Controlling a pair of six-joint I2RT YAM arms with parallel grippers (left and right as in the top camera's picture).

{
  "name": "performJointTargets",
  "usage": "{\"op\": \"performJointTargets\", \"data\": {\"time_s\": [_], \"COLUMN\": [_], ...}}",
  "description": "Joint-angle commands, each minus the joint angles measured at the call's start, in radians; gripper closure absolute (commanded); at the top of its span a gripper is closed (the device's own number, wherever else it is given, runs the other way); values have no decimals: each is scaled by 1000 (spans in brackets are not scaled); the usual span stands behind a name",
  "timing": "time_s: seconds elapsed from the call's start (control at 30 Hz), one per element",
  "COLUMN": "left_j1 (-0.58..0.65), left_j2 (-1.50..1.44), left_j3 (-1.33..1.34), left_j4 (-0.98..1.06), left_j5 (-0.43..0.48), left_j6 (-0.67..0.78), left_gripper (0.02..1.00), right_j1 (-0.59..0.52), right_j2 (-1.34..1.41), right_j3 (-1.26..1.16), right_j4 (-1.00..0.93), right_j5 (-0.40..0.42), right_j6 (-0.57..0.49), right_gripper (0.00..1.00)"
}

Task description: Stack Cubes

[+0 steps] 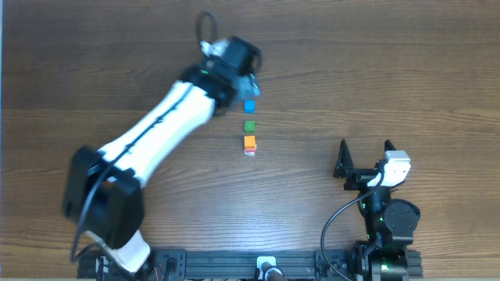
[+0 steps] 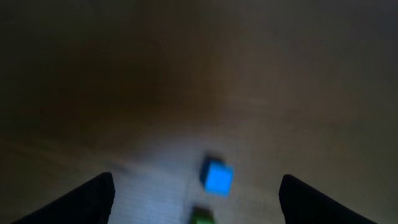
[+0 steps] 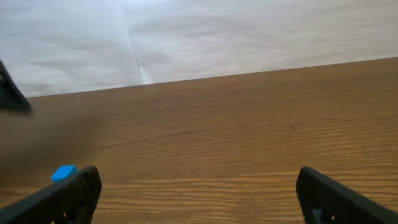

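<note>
Cube [image 2: 217,177] just beneath left hand [image 2: 196,180]

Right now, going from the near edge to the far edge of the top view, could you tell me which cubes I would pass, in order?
Small orange cube → small green cube → small blue cube.

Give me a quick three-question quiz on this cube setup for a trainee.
1. Which cube lies nearest the left gripper? A: purple cube. B: blue cube. C: yellow cube.
2. True or false: the right gripper has its fingers open.
3. Fill in: between the blue cube and the orange cube lies the ___.
Key: 1 B; 2 true; 3 green cube.
</note>
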Motion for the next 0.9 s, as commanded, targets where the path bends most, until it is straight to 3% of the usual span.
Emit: {"op": "performJointTargets", "data": {"time_s": [0.03, 0.17, 0.3, 0.6, 0.77, 0.9], "left_j1": [84, 169, 277, 449, 560, 618], "left_j2": [-245, -474, -692, -1092, -1316, -1503], "left_j3": [-87, -224, -336, -572, -836, -1061], "left_j4": [148, 294, 376, 359, 410, 474], "left_j5": [-84, -14, 172, 454, 484, 484], "left_j6": [163, 246, 388, 678, 795, 799], "left_gripper": [161, 235, 257, 231, 145, 82], "right_j1": [-6, -6, -6, -6, -6, -6], "right_j2": [-7, -7, -7, -7, -7, -7], "right_j3": [-5, -5, -5, -5, -5, -5], "right_j4": [-3, -3, -3, -3, -3, -3], "right_j5": [-8, -8, -8, -8, -8, -8], "right_j6": [2, 2, 2, 2, 2, 3], "right_gripper": [7, 7, 9, 9, 7, 7]}}
